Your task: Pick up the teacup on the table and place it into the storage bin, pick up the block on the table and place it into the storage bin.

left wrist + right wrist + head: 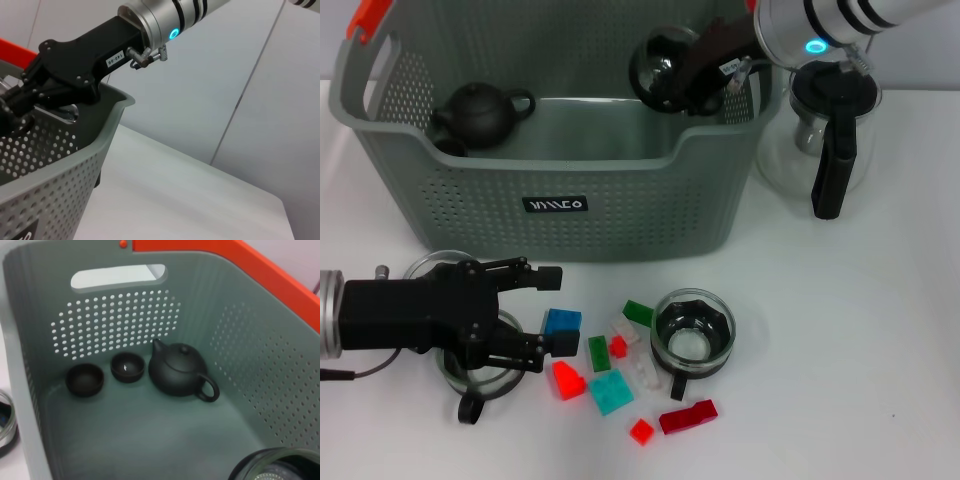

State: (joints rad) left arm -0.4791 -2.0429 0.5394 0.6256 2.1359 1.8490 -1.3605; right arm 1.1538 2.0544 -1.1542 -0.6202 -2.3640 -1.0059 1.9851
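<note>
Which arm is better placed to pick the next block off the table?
Left. The left gripper hangs open well above the blue block on the table, while the right gripper is over the storage bin holding a glass cup.

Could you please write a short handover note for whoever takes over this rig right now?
Left gripper: open, well above the plain white table and the small blue plastic block, holding nothing.
Right gripper: inside the large grey perforated storage bin, shut on a clear glass teacup, not yet released.
Already in the bin: a dark clay teapot and two small dark cups.
Left to do: release that teacup; bin the glass teacup with the black base, the scattered blocks, and the glass cup under the left arm.
</note>
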